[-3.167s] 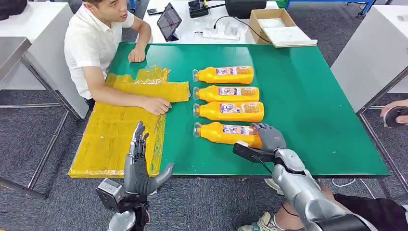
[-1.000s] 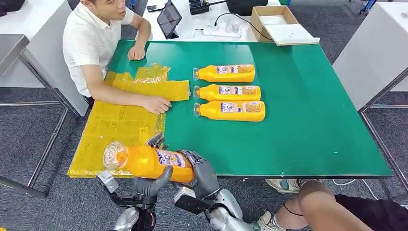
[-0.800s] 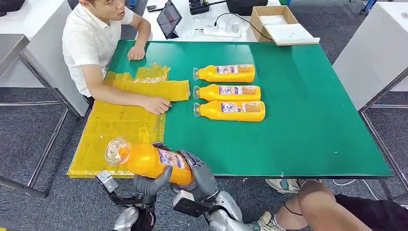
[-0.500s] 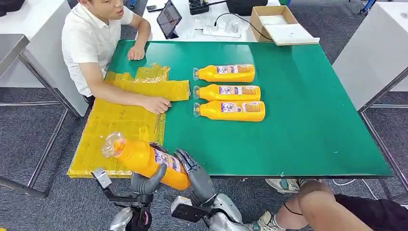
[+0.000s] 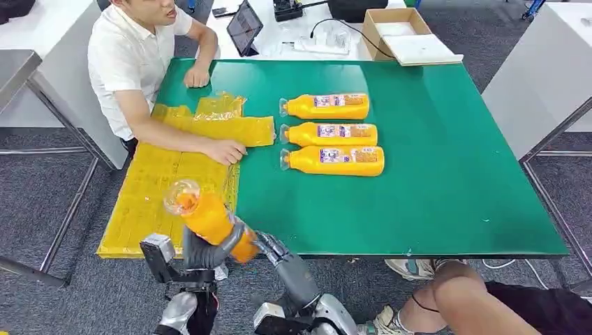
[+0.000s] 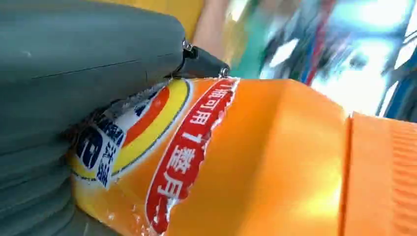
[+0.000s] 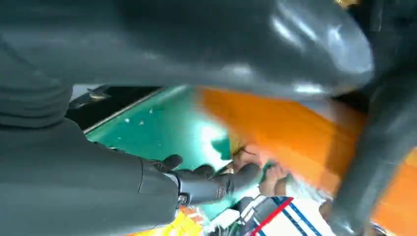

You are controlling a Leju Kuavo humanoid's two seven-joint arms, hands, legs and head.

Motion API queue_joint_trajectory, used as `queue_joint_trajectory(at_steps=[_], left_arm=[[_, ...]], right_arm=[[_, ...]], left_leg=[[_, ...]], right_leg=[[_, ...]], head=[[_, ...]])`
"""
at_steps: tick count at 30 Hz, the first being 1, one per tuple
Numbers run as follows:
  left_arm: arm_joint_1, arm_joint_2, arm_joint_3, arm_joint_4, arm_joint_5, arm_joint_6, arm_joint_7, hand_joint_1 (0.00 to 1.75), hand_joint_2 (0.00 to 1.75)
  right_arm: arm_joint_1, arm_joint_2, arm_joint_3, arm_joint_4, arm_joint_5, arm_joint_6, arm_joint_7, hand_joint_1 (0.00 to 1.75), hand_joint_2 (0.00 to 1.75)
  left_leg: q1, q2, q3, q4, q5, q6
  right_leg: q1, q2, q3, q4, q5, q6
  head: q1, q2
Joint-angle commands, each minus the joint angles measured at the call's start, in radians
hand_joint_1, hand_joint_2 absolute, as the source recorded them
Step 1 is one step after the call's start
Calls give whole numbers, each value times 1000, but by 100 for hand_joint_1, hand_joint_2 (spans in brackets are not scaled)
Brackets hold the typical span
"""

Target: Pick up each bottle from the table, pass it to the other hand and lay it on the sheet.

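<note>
An orange bottle (image 5: 202, 213) with a clear cap end is tilted up over the near edge of the yellow sheet (image 5: 150, 188). My left hand (image 5: 206, 252) grips its lower body, the thumb wrapped across it. The left wrist view shows the labelled bottle (image 6: 255, 162) against the left hand (image 6: 74, 64). My right hand (image 5: 279, 257) is just right of the bottle's base, fingers stretched out and holding nothing. In the right wrist view the bottle (image 7: 295, 128) is blurred beyond the right hand (image 7: 98, 172). Three more bottles (image 5: 328, 107), (image 5: 334, 134), (image 5: 336, 160) lie on the green table (image 5: 433, 174).
A person sits at the table's left side with a hand (image 5: 227, 151) pressed on the sheet's far part. A tablet (image 5: 244, 28) and a cardboard box (image 5: 398, 31) lie beyond the table. Another person's knee (image 5: 468, 293) is at the lower right.
The bottle went from lying across both hands to tilted up in the left hand alone. The right hand let go of its base and drew back.
</note>
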Motion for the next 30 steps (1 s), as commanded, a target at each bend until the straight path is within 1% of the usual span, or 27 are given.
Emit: queue_joint_trajectory(at_steps=[1, 4, 5, 7, 8, 10, 11, 13, 14, 16, 17, 18, 19, 20, 21, 22, 24, 26, 28, 29, 30], left_arm=[[-83, 35, 94, -21, -87, 110, -18, 175, 175], [-82, 32, 93, -21, -88, 112, -17, 175, 175], [-86, 31, 93, -18, -87, 114, -17, 175, 175], [-104, 35, 90, -9, -91, 123, -24, 175, 175], [-111, 37, 88, -5, -95, 127, -26, 175, 175], [-124, 39, 86, -8, -86, 116, -22, 175, 175], [-123, 43, 80, -17, -92, 114, -26, 175, 175], [-130, 51, 66, -10, -156, 171, -35, 175, 175], [-146, 70, 42, 23, -251, 242, -30, 175, 175], [-206, 105, -10, 143, -495, 378, 52, 175, 175], [-252, 111, -26, 234, -669, 423, 124, 175, 175], [-292, 97, 14, 307, -962, 423, 216, 175, 175], [-320, 78, 46, 365, -1068, 423, 243, 175, 175], [-350, 67, 43, 437, -1069, 423, 240, 175, 175], [-390, 61, 26, 520, -1050, 362, 249, 175, 175], [-415, 61, 9, 567, -1060, 344, 271, 175, 175], [-470, 88, -80, 665, -1198, 338, 392, 175, 175], [-502, 99, -111, 715, -1257, 294, 468, 175, 175], [-539, 103, -142, 762, -1303, 212, 509, 175, 175], [-557, 100, -150, 779, -1318, 179, 534, 175, 175], [-567, 98, -157, 789, -1330, 166, 551, 175, 175]], right_arm=[[109, -129, -99, -230, 103, -92, 68, 0, 0], [109, -123, -98, -231, 103, -92, 68, 0, 0], [110, -116, -105, -232, 98, -90, 69, 0, 0], [110, -110, -117, -233, 94, -81, 68, 0, 0], [107, -109, -119, -227, 94, -76, 66, 0, 0], [94, -110, -102, -186, 146, -99, 78, 0, 0], [95, -107, -96, -179, 142, -91, 73, 0, 0], [95, -101, -81, -168, 127, -71, 56, 0, 0], [91, -95, -74, -155, 126, -71, 53, 0, 0], [79, -86, -66, -136, 121, -56, 47, 0, 0], [70, -81, -63, -127, 122, -49, 45, 0, 0], [60, -77, -62, -117, 124, -39, 44, 0, 0], [54, -73, -62, -111, 127, -33, 43, 0, 0], [51, -71, -62, -108, 131, -29, 43, 0, 0], [50, -67, -63, -108, 132, -23, 43, 0, 0], [52, -65, -61, -109, 131, -15, 43, 0, 0], [57, -66, -52, -116, 134, 6, 49, 0, 0], [68, -72, -40, -130, 142, 24, 63, 0, 0], [79, -82, -26, -147, 154, 27, 75, 0, 0], [83, -84, -26, -151, 153, 29, 78, 0, 0], [84, -84, -27, -154, 152, 30, 80, 0, 0]], left_leg=[[0, -3, 1, 0, 0, -1], [0, 0, 2, 0, -1, -1], [0, 0, 4, 0, -2, -1], [-1, -1, 2, 0, -1, -1], [0, -1, 3, -1, -1, -1], [0, -1, 1, 0, 0, -1], [0, -1, 3, 0, -1, -1], [0, 0, 2, 0, 0, -1], [0, 0, 5, -1, -2, -2], [0, -1, 2, -1, 0, -1], [0, -1, 4, -1, 0, -1], [0, -2, 4, -2, 0, -1], [0, -3, 6, -3, 0, -2], [0, -2, 5, -2, 1, -1], [0, -2, 7, -3, 0, -2], [0, -4, 5, -2, 1, -1], [0, -3, 5, -1, 0, -1], [0, -3, 6, -1, 0, -2], [-1, -1, 4, -1, 0, -1], [0, -2, 5, -1, 0, -2], [0, -3, 4, 0, 0, -1]], right_leg=[[1, -4, 3, 0, -1, -1], [0, -1, 2, 0, -1, -1], [0, -1, 4, 0, -2, -1], [0, -2, 3, 0, -1, -1], [0, -2, 4, 0, -2, -2], [0, -2, 2, 0, -1, -1], [0, -2, 4, 0, -2, -2], [0, -1, 2, 0, -1, -1], [1, -1, 5, 0, -2, -2], [0, -1, 3, -1, 0, -1], [0, -2, 4, -1, -1, -1], [0, -3, 4, -1, -1, -1], [1, -4, 7, -2, -1, -2], [0, -3, 5, -1, -1, -1], [0, -3, 7, -2, -1, -2], [0, -4, 6, -1, -1, -1], [0, -4, 6, -1, -1, -1], [0, -4, 7, -1, -1, -2], [0, -2, 4, 0, 0, -1], [1, -4, 6, 0, -1, -2], [0, -4, 4, 0, -1, -1]], head=[[0, 0], [0, 0], [0, 0], [0, 0], [0, 0], [0, 0], [0, 0], [0, 0], [0, 0], [0, 0], [0, 0], [0, 0], [0, 0], [0, 0], [0, 0], [0, 0], [0, 0], [0, 0], [0, 0], [0, 0], [0, 0]])
